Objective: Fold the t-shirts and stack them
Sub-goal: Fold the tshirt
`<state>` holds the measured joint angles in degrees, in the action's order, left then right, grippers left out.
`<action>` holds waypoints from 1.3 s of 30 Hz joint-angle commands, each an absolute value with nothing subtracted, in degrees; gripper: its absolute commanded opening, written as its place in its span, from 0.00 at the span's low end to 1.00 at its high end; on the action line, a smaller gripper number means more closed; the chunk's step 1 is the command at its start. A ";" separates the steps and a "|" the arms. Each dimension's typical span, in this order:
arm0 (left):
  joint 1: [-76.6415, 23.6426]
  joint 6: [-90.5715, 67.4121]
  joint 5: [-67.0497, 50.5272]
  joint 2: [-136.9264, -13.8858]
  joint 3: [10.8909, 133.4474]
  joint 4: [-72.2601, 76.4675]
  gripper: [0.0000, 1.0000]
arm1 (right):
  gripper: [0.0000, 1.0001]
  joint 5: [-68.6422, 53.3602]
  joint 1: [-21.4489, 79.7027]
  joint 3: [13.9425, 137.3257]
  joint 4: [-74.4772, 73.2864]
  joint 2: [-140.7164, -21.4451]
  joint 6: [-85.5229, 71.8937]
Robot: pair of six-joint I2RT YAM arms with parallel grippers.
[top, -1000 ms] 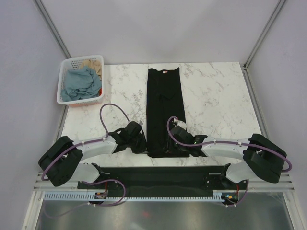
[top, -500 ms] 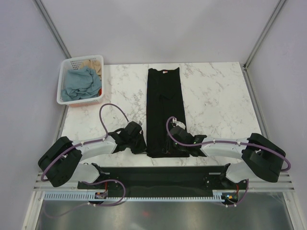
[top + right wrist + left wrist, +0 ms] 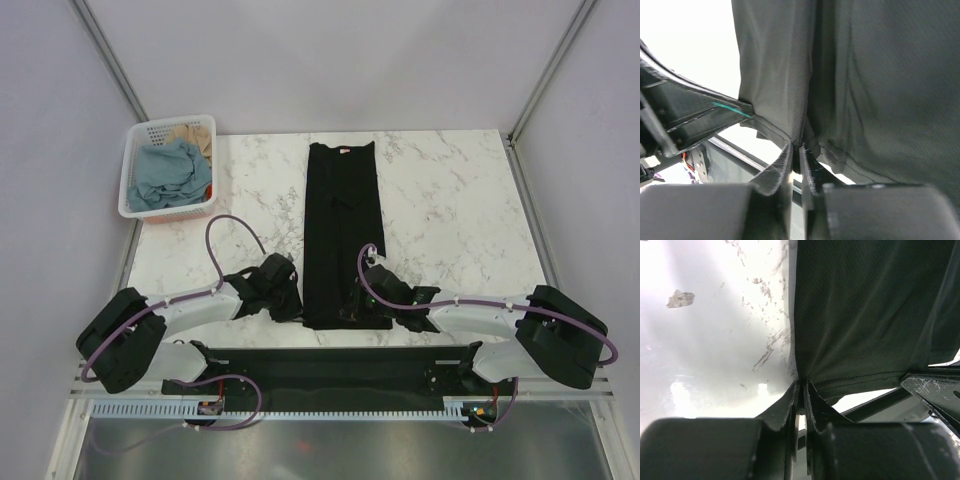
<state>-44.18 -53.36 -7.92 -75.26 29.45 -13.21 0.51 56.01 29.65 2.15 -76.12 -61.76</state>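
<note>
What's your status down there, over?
Left gripper shut on black t-shirt, near hem. Right gripper shut on same hem. Shirt lies in long strip. Basket far off, nothing blocking.

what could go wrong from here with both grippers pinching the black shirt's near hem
The left gripper and right gripper hold the black t-shirt only at their fingertips, at the hem's left corner and near its middle, so the hem might slip out when lifted. The shirt lies as a long narrow strip with its sides folded in; uneven arm motion could skew the fold or let those layers fall open.
</note>
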 commanded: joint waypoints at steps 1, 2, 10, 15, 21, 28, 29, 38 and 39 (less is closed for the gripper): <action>-44.30 -50.71 -5.18 -73.66 31.37 -18.63 0.21 | 0.20 1.50 55.90 29.26 2.73 -75.15 -63.19; -44.30 -50.71 -5.19 -72.96 31.64 -18.63 0.21 | 0.23 1.49 55.90 29.53 2.38 -75.32 -63.19; -44.56 -50.71 -5.19 -68.56 36.21 -18.63 0.21 | 0.38 2.72 55.90 32.96 -7.53 -72.09 -63.63; -44.82 -48.69 -12.57 -70.22 37.88 -17.84 0.32 | 0.23 5.71 55.90 36.12 -12.65 -68.91 -61.79; -44.82 -50.36 -14.76 -73.30 35.08 -13.28 0.29 | 0.16 4.22 55.90 41.04 -11.26 -74.52 -56.44; -44.74 -53.08 -12.92 -75.94 29.19 -10.99 0.27 | 0.14 2.55 55.72 36.40 -4.76 -80.68 -56.42; -44.74 -53.26 -12.57 -76.20 28.48 -10.99 0.26 | 0.14 3.24 55.72 34.91 -3.70 -80.68 -56.51; -44.74 -54.32 -12.04 -71.73 26.45 -12.13 0.25 | 0.16 1.41 55.81 33.04 -3.25 -76.21 -54.23; -44.74 -54.14 -12.13 -70.85 26.89 -12.82 0.28 | 0.17 1.32 55.81 33.48 -3.86 -75.51 -54.23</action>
